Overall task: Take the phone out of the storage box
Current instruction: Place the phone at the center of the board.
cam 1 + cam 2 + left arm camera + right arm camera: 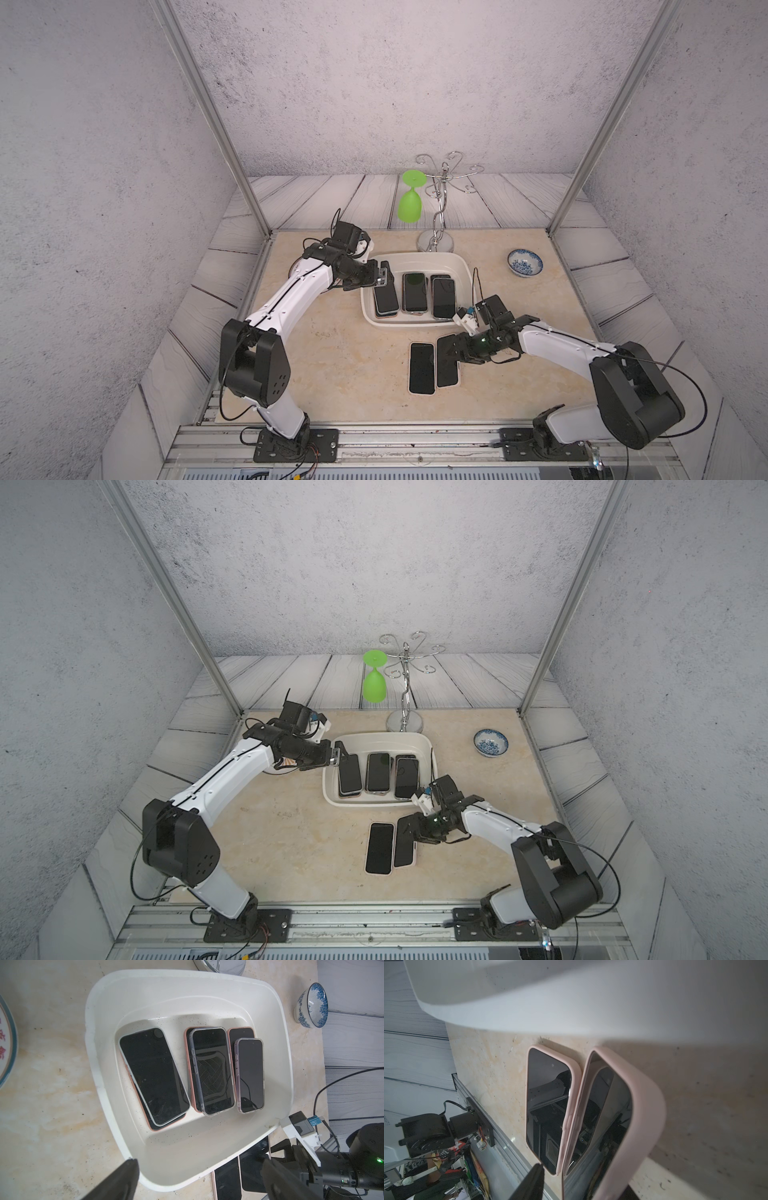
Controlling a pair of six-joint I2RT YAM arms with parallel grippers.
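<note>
The stiff, slick phone (153, 1076) in the storage box (99, 1053) likely wants pinching across its long edges (left gripper (198, 1165) wide, right gripper (446, 351) unclear).

Green goblet (410, 203) hung inverted on chrome rack (435, 243) at surface's (332, 353) far edge; blue-and-white bowl (525, 262) well apart, right

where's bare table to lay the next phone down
Widest bare patch: the table between the left arm and the two laid-out phones, in front of the box. Another lies between box, bowl and right arm. Crowded: by the box's near rim, where the right pincer hangs over one phone.
</note>
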